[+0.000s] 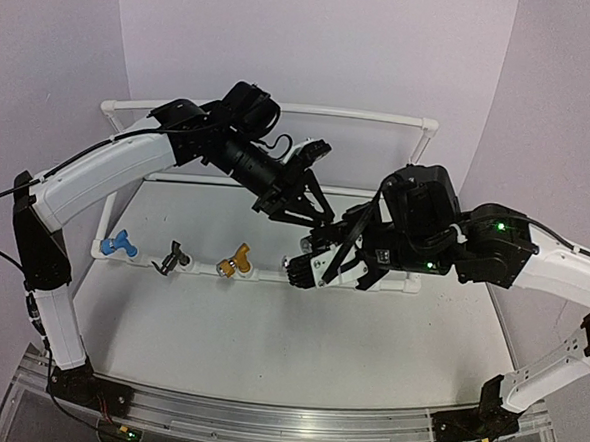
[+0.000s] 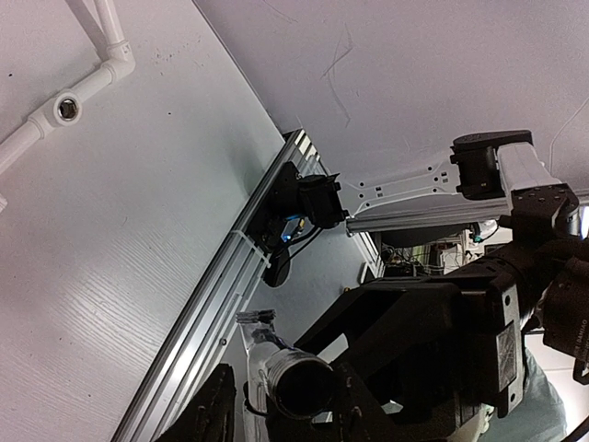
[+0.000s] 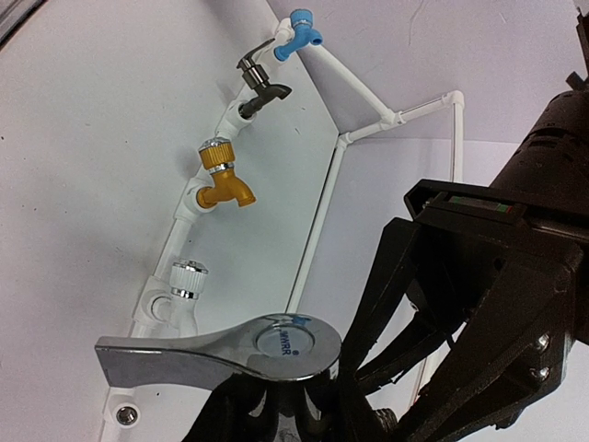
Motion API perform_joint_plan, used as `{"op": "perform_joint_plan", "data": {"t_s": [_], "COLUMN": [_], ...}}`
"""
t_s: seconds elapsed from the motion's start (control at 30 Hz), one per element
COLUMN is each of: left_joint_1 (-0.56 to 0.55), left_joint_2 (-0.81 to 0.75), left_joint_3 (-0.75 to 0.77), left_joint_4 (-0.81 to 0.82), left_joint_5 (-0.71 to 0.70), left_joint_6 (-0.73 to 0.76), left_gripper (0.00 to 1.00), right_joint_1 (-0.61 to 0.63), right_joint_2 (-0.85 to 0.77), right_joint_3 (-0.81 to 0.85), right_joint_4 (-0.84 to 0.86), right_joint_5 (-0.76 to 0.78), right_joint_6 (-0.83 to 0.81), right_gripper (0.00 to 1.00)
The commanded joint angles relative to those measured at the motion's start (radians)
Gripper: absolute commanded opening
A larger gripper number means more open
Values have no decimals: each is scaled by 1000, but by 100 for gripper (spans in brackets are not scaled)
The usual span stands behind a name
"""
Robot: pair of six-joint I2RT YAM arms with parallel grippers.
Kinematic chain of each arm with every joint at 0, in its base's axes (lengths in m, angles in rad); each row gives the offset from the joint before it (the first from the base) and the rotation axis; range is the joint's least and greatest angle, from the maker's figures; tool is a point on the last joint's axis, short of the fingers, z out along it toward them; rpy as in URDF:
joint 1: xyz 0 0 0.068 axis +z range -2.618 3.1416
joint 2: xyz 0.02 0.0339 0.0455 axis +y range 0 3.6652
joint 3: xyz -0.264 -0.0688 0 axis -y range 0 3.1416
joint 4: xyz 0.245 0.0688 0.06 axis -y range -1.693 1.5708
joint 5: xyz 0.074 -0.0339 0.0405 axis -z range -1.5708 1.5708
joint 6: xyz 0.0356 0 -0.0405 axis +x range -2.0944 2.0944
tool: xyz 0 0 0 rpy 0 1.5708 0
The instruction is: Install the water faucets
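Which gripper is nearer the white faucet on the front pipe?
Right. The right gripper, shut on the silver faucet, is held well above the white faucet and the pipe. The left gripper hangs open, raised above and behind it.

White table (image 1: pixel 268 330) with white pipe frame (image 1: pixel 362 113)

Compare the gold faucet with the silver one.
The gold faucet sits fitted on the pipe frame; the silver faucet is off it, in the right gripper. Gold has a round knob; silver, a long flat lever. Gold is yellow; silver, mirror chrome. Both are small taps.
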State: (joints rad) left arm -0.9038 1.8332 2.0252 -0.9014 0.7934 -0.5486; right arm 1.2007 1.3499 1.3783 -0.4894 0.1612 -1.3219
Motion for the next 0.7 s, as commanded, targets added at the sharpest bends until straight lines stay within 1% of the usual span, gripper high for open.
{"op": "perform_joint_plan", "data": {"t_s": [0.0, 0.2, 0.33, 0.4, 0.53, 0.57, 0.6, 0.67], "left_joint_1": [-5, -7, -10, -10, -10, -10, -10, -9], "left_joint_2": [-10, -3, 5, 2, -6, -10, -16, -29], "left_joint_3": [41, 38, 41, 33, 17, 11, 4, -15], "left_joint_4": [-20, 7, 16, 30, 50, 54, 61, 86], "left_joint_5": [6, 19, 29, 31, 30, 28, 28, 24], "left_joint_6": [24, 18, 14, 11, 7, 6, 5, -6], "left_gripper": [33, 31, 27, 22, 1, 0, 0, 0], "right_joint_1": [3, 4, 3, 3, 3, 3, 3, 3], "right_joint_2": [-12, -12, -11, -10, -8, -8, -8, -13], "right_joint_3": [25, 24, 28, 29, 26, 24, 21, 15], "right_joint_4": [35, 34, 34, 35, 35, 35, 35, 35], "right_joint_5": [20, 23, 24, 23, 38, 46, 52, 65], "right_joint_6": [19, 20, 21, 24, 36, 40, 45, 57], "right_gripper": [0, 0, 0, 0, 0, 1, 2, 16]}}
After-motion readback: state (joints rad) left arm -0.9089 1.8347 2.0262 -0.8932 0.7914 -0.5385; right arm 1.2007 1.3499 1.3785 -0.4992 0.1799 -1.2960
